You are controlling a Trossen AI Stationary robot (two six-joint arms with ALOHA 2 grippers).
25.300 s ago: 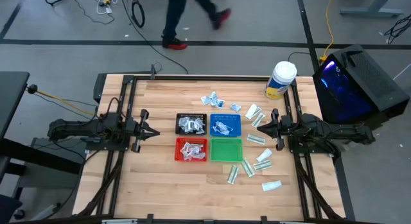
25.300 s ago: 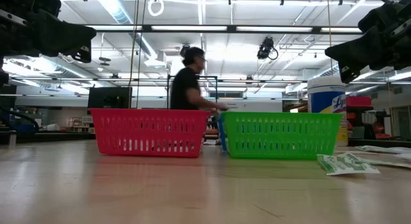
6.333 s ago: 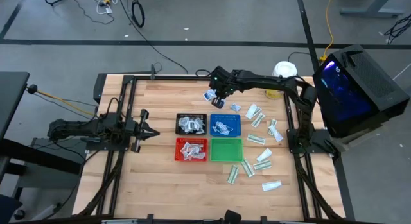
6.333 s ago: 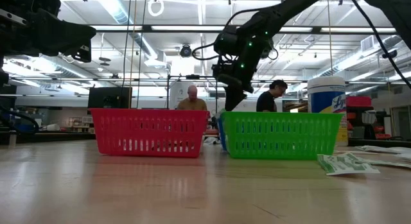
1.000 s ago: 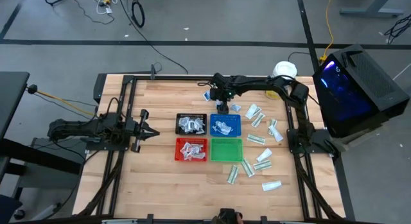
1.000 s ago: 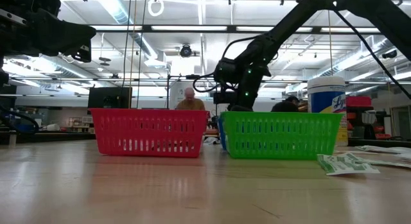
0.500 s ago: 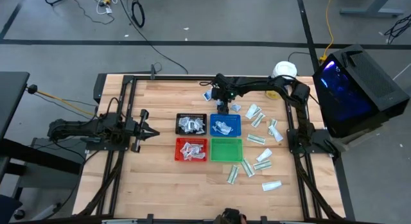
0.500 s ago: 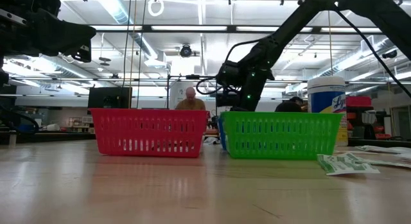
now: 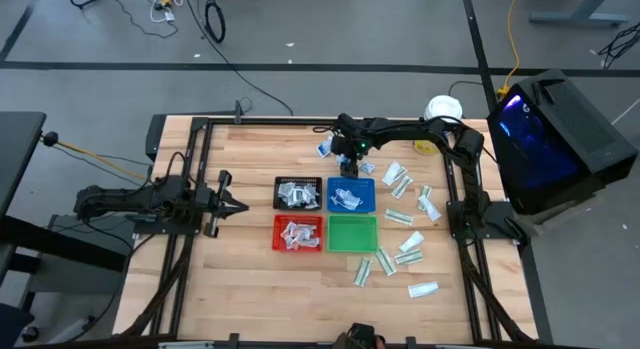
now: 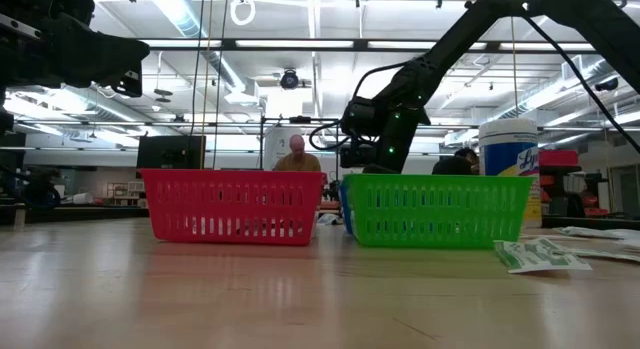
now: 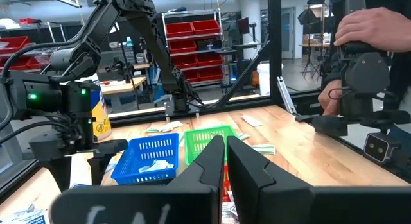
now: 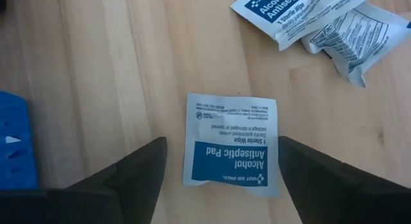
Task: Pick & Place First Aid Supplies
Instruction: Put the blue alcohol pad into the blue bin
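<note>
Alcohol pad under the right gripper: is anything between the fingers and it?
Nothing visible. The right gripper is open, its fingers on either side of the alcohol pad, which lies alone and flat on bare table; other packets lie apart.

1. From above I can't read the print on the small white-and-blue squarish packets (image 9: 328,149).
2. The blue mesh tray (image 12: 14,142) is cut off at my right wrist view's edge.

Open right hand (image 12: 221,169) straddles an antiseptic packet (image 12: 232,146).
</note>
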